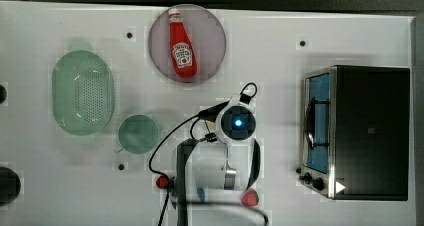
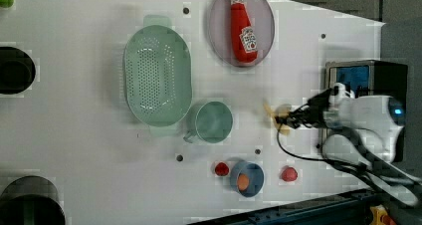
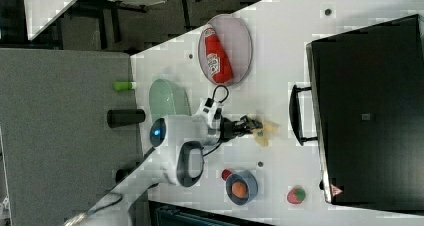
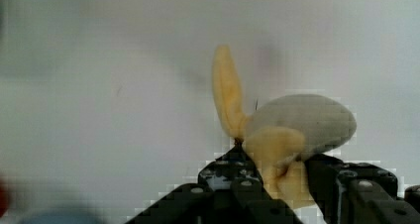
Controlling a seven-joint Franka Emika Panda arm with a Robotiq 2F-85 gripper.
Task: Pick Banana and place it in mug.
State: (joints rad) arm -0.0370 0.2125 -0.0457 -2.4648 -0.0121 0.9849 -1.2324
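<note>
White tabletop fills every view, scattered with kitchen toys. Closest to the camera, in the lower centre of the wrist view, the black gripper (image 4: 277,177) has its two jaws clamped on the stem end of the banana (image 4: 277,130), half-peeled with yellow peel flaps; one curved flap sticks up toward the frame's middle, and the pale flesh sticks out beside it. The banana appears lifted clear of the table, though the gap is hard to judge.

In the left view the banana (image 2: 277,119) sits at centre right at the tip of the white arm, and the green mug (image 2: 213,122) stands to its left at frame centre, well apart from it. Just beyond the mug, toward upper left, is the pale-green colander (image 2: 157,75). A blue bowl (image 2: 247,177) holding an orange fruit sits at lower centre. Farther off, at the top of the frame, a ketchup bottle (image 2: 243,27) lies on a round plate (image 2: 219,31), and a toaster oven (image 2: 366,75) stands at the right edge.

The step in hand looks like carrying the held banana to the mug. To do it well, keep the grip firm on the narrow stem and carry high enough to clear the mug's rim. Centre over the green opening rather than the nearby colander. Lower until the loose peel flaps drop inside, then release; the spread peel could catch on the small rim.
</note>
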